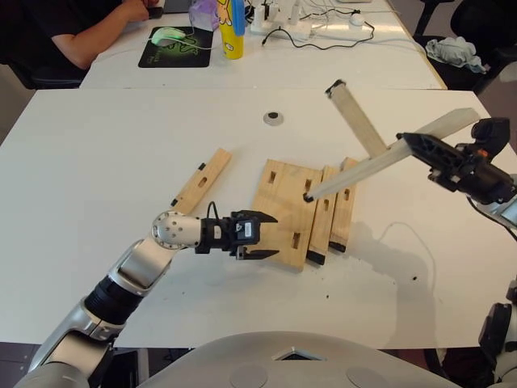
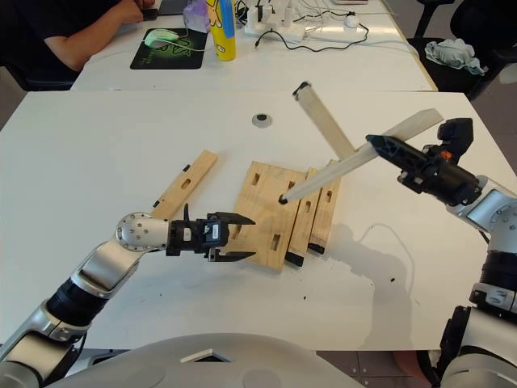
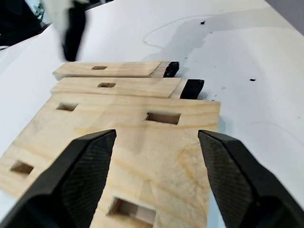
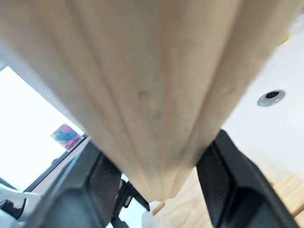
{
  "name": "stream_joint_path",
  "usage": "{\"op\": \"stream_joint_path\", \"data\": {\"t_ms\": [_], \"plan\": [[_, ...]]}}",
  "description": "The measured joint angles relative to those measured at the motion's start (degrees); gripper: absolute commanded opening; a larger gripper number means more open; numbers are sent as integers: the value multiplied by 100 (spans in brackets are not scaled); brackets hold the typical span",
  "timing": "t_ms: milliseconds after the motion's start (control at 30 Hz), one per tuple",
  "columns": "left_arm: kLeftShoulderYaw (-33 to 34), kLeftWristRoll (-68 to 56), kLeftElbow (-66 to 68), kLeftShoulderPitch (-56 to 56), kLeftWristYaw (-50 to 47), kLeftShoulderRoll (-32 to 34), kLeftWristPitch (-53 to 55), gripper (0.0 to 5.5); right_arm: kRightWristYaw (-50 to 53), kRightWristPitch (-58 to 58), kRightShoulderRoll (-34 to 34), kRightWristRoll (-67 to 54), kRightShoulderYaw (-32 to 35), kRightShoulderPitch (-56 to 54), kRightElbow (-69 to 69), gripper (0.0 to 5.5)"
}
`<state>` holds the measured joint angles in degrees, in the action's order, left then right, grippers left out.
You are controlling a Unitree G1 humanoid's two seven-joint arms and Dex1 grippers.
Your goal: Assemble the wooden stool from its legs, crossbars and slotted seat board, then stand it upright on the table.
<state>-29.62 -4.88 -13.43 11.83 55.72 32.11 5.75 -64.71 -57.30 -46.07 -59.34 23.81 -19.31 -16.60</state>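
The left arm (image 1: 133, 271) comes in low and bent at the elbow, its forearm leading up to a round silver wrist joint (image 1: 171, 230). Beyond the wrist the left gripper (image 1: 271, 237) points level and away from the arm, its two black fingers (image 3: 83, 175) spread wide with nothing between them. The right arm (image 2: 493, 218) is raised, its forearm angled inward. The right gripper (image 1: 418, 145) is held high, its fingers (image 4: 223, 180) clamped on either side of a wooden leg (image 1: 363, 166), which slants down past the fingertips.
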Motion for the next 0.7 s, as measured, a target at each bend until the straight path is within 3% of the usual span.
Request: {"op": "stream_joint_path", "data": {"t_ms": [433,700], "plan": [[-901,626,1000,537,583,-712,-309,321,40,74,607,110,-94,-68,87,213],[-1144,1353,1525,847,173,-1118,-641,321,151,48,790,105,-86,-14,293,213]]}}
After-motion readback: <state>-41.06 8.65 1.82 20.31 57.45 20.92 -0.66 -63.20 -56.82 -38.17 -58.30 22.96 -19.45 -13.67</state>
